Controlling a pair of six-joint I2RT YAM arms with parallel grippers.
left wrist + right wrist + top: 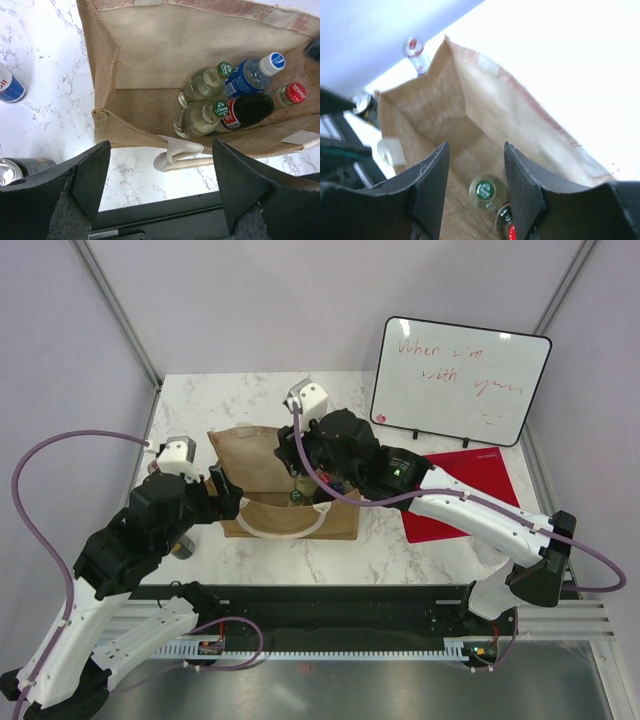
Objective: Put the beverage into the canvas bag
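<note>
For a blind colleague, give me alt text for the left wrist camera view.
An open canvas bag holds four bottles: two clear with green caps, one blue-labelled, one dark cola. Two cans sit on the marble table beside it; the open left claw frames the bottom edge.

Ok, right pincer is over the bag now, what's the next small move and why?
Probably lift the right pincer straight up, clear of the bag. Its jaws are open with nothing between them, and four bottles already lie inside below it. A blue can and a silver can sit outside on the table, so more may need fetching.
</note>
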